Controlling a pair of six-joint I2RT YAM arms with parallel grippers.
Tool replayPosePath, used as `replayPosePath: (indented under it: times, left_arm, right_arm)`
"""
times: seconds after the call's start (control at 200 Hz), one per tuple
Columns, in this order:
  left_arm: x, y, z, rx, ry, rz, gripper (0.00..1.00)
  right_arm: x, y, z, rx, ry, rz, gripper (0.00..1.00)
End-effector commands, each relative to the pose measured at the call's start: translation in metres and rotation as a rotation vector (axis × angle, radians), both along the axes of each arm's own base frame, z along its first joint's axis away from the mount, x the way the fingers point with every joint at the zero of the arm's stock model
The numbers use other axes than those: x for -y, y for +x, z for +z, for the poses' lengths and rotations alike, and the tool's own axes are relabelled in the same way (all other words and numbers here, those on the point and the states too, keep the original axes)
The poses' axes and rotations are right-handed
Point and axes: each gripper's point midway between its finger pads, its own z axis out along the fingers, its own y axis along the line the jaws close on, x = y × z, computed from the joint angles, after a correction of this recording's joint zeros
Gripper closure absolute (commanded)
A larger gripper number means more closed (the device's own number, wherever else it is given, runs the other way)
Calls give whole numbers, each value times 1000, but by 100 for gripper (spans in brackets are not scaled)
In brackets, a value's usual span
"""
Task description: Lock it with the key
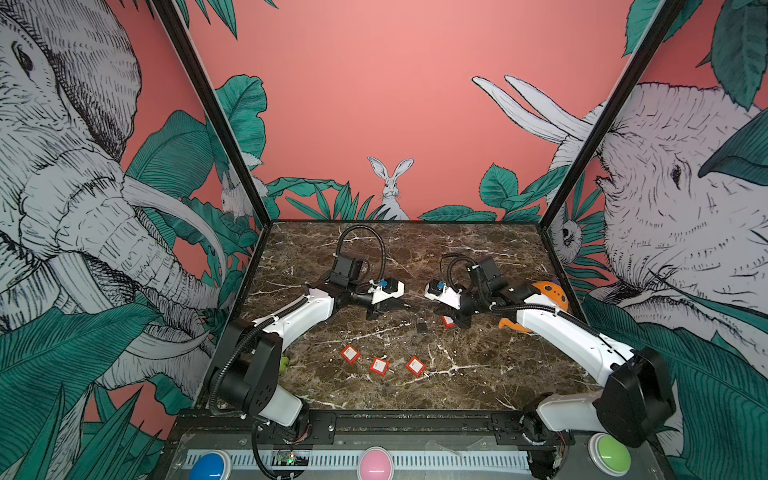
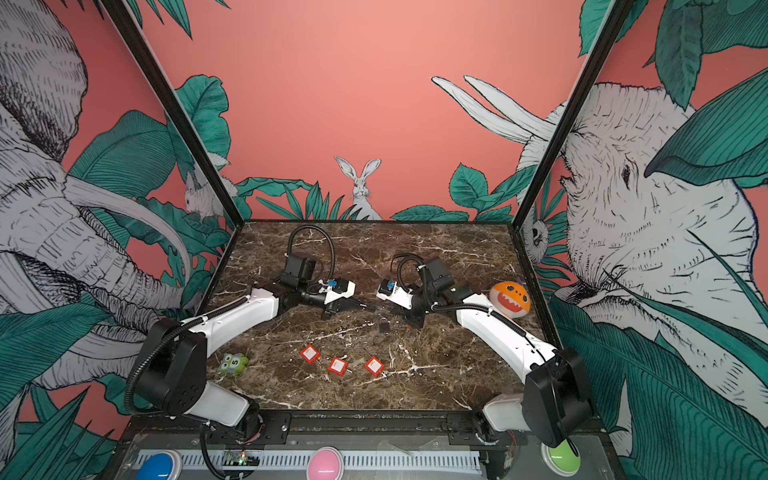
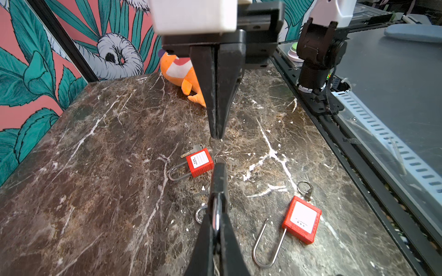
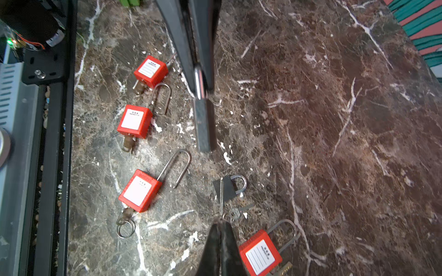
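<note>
Left tool (image 3: 216, 198) is clamped on the silver shackle of a dark padlock (image 3: 220, 176). The padlock's body sticks out past the fingertips toward the right tool (image 3: 216, 135). Both tools meet tip to tip over the middle of the bench (image 1: 478, 257). The right tool has its fingers pressed together on a key ring (image 4: 234, 213), and a thin key (image 4: 221, 197) points from the ring at the end of the held padlock. Whether the key touches that padlock I cannot tell.

A second dark padlock (image 1: 421, 324) lies on the bench just below the gap between the two tools.

Three red padlocks lie in a row nearer the front edge: one (image 1: 350, 354), the next (image 1: 379, 365) and the last (image 1: 416, 366). In the right wrist view each has a brass key in its base, and the one nearest the right tool (image 4: 140, 191) has its long shackle swung open. A fourth red padlock (image 1: 446, 321) lies under the right tool.

An orange plush toy (image 2: 509, 298) sits near the right edge of the bench. A small green toy (image 2: 235, 364) sits near the left edge, toward the front corner.
</note>
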Motion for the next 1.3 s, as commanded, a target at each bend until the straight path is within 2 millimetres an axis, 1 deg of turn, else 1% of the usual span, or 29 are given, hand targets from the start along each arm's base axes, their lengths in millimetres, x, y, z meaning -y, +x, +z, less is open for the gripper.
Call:
replayPosePath:
  times: [0.0, 0.05, 0.16, 0.295, 0.395, 0.455, 0.545, 0.64, 0.655, 0.7, 0.825, 0.97, 1.146, 1.231, 1.296]
  left_arm:
    - [-6, -7, 12, 31, 22, -25, 100]
    - [-9, -9, 8, 18, 62, -36, 100]
    - [-20, -17, -3, -27, 184, -76, 100]
    - [-33, -26, -14, -113, 339, -126, 100]
    - [-42, -30, -28, -152, 478, -157, 100]
    - [-44, -32, -35, -154, 562, -182, 100]
    - [-41, -31, -42, -157, 627, -196, 100]
    - [-36, -26, -50, -165, 674, -194, 100]
    - [-39, -23, -54, -157, 706, -184, 100]
    - [-38, -20, -60, -164, 741, -181, 100]
    - [-29, -14, -72, -192, 802, -179, 100]
    - [-27, -7, -88, -246, 874, -174, 100]
    - [-19, -4, -98, -256, 880, -176, 100]
    - [-17, 0, -103, -271, 889, -169, 100]
    - [-16, -2, -107, -299, 907, -185, 100]
  right_arm:
    - [11, 2, -3, 23, -28, -37, 100]
    - [14, 3, -8, 22, -39, -63, 100]
    - [20, 18, -12, 55, -16, -184, 100]
    - [21, 35, -7, 87, 76, -330, 100]
    - [28, 42, -9, 88, 108, -437, 100]
    - [31, 44, -8, 96, 134, -481, 100]
    - [33, 43, -6, 109, 171, -502, 100]
    - [35, 42, -6, 106, 194, -533, 100]
    - [36, 43, -7, 103, 197, -538, 100]
    - [35, 42, -7, 94, 209, -541, 100]
    - [33, 42, -9, 87, 222, -541, 100]
    - [32, 42, -9, 87, 222, -532, 100]
    - [30, 37, -14, 57, 228, -526, 100]
    - [32, 32, -18, 40, 224, -527, 100]
    - [36, 28, -21, 36, 207, -527, 100]
